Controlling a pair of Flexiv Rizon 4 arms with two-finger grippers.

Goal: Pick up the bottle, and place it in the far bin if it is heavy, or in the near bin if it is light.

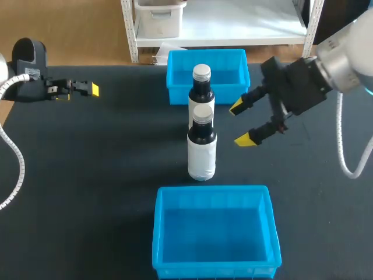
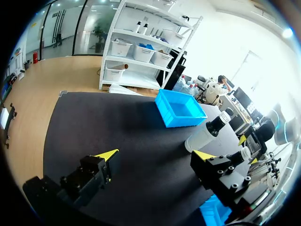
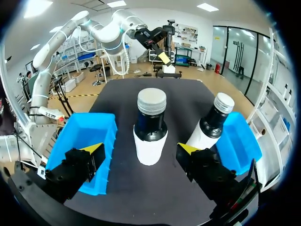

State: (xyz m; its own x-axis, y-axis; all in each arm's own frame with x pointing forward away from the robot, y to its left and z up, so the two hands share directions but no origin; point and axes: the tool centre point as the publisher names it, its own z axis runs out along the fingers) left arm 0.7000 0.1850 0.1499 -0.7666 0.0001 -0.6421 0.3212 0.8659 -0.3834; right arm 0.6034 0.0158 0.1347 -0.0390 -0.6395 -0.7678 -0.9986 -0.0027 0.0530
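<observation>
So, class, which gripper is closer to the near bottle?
Right. The right gripper is open just beside the near bottle, which stands ahead of its fingers, untouched. The left gripper is far off on the bottle's other side.

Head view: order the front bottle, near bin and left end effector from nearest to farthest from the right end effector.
1. Front bottle, beside the right end effector.
2. Near bin, at the near edge.
3. Left end effector, far left.

Two capped bottles (image 1: 201,153) (image 1: 201,92) and two blue bins (image 1: 234,79) (image 1: 213,236)
</observation>
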